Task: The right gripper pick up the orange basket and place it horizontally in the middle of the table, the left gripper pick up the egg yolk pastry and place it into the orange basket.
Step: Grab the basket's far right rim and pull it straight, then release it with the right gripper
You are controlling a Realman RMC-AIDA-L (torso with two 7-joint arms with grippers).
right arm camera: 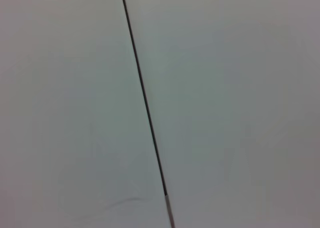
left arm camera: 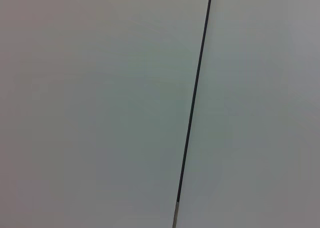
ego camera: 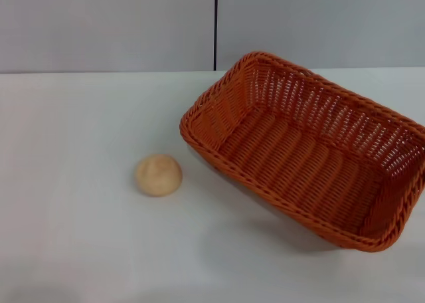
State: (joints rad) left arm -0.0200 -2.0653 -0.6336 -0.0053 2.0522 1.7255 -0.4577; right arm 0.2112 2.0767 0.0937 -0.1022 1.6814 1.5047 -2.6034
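The orange basket lies on the white table at the right, turned diagonally, with one long side running from the upper middle down to the right edge. It is empty inside. The egg yolk pastry, a small pale tan dome, rests on the table to the left of the basket, a short gap away from its near corner. Neither gripper appears in the head view. Both wrist views show only a grey wall panel with a dark seam.
A grey wall with a vertical dark seam stands behind the table's far edge. The basket's right end reaches the frame's right border.
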